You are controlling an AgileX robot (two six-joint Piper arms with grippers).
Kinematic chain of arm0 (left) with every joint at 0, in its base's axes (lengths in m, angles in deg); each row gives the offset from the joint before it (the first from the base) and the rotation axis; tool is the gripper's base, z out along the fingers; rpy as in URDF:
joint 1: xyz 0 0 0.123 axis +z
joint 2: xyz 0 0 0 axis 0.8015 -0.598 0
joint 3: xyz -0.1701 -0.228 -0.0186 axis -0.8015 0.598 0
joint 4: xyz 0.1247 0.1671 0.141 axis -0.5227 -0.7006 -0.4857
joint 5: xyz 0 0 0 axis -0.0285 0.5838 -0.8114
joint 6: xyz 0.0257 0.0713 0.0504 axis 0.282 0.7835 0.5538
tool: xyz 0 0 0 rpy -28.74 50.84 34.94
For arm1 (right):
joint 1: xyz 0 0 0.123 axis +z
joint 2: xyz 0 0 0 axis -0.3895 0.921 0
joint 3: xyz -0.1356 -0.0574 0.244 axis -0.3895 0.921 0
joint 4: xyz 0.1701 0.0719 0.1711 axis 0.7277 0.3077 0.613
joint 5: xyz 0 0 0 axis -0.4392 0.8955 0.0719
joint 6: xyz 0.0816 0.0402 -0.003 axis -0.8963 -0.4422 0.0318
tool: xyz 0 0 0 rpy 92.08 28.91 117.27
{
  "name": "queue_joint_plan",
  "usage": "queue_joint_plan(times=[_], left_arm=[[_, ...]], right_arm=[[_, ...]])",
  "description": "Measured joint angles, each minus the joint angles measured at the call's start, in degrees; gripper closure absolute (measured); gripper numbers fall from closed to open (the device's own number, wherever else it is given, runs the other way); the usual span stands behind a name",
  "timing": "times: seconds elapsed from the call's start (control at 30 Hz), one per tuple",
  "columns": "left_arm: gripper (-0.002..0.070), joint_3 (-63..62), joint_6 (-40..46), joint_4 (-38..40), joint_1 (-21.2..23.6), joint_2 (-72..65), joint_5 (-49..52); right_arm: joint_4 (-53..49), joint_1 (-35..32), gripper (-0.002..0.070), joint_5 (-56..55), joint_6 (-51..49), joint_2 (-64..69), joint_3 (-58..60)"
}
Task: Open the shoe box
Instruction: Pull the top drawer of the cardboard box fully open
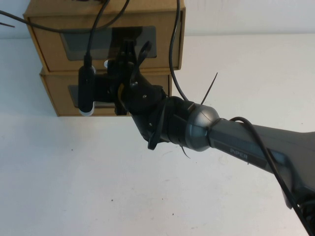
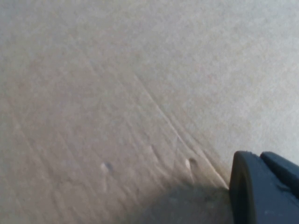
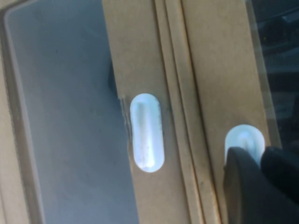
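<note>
Two brown cardboard shoe boxes are stacked at the table's back left, the upper box (image 1: 162, 29) on the lower box (image 1: 54, 96), each with a window in its front. My right gripper (image 1: 111, 66) reaches up against the fronts beside the seam between them. In the right wrist view two white oval handles show. One handle (image 3: 146, 131) is free. The other handle (image 3: 243, 137), on the box with the darker window, runs in between the dark fingers (image 3: 243, 186) of my right gripper (image 3: 259, 163), which is shut on it. My left gripper (image 2: 261, 186) is shut over brown cardboard.
The right arm (image 1: 246, 142) stretches diagonally from the front right across the white table (image 1: 98, 187). Black cables (image 1: 174, 49) hang over the boxes. A pale wall stands behind the boxes. The left arm is out of the high view.
</note>
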Motion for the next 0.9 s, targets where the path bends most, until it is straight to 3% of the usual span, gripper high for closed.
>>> queue_joint_plan(times=[0.3, 0.9], left_arm=[[0.068, 0.0, 0.0, 0.0, 0.0, 0.0, 0.0], [0.068, 0.0, -0.22, 1.44, 0.0, 0.0, 1.59]], right_arm=[[0.0, -0.73, 0.0668, -1.92, -1.16, 0.0, 0.0], [1.66, 1.21, 0.067, 2.47, 1.04, -3.29, 5.2]])
